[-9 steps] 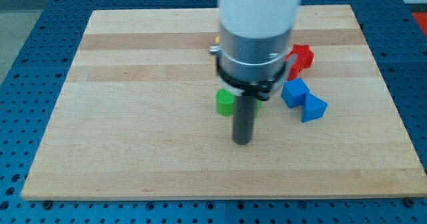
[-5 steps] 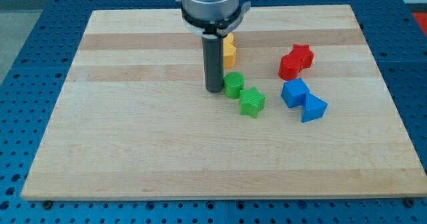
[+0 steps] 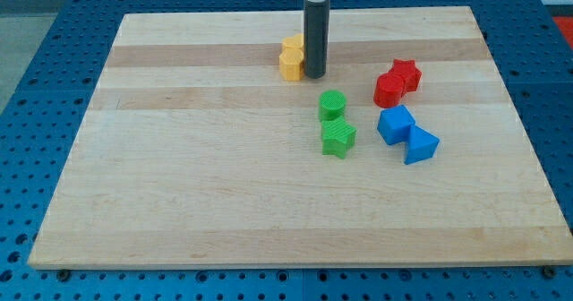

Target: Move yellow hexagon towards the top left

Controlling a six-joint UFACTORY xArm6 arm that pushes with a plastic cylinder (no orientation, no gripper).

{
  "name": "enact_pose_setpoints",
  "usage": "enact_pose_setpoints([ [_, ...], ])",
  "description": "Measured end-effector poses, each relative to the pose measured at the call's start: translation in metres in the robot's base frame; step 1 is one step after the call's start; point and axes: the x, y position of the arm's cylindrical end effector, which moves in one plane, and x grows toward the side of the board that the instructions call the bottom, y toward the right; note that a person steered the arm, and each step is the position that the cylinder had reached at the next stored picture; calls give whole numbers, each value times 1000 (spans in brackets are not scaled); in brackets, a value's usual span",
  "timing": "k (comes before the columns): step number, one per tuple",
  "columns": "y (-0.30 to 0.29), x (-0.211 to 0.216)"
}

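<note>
Two yellow blocks stand touching near the board's top middle: a yellow hexagon [image 3: 290, 65] in front and another yellow block [image 3: 293, 45] just behind it, its shape unclear. My tip [image 3: 314, 74] is down on the board right against the hexagon's right side. The rod rises from there to the view's top edge and hides part of the rear yellow block.
A green cylinder [image 3: 332, 105] and a green star [image 3: 337, 138] sit below and right of my tip. Two red blocks [image 3: 397, 81] and two blue blocks [image 3: 407, 133] lie at the view's right. The wooden board [image 3: 179, 184] has blue pegboard around it.
My tip moved from the board's lower middle up and left past the green cylinder, then up to the right side of the yellow blocks. The green cylinder shifted to the right.
</note>
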Motion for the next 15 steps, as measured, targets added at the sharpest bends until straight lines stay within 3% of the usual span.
enact_pose_setpoints([
  [4, -98, -7],
  [9, -97, -68],
  [15, -172, -88],
])
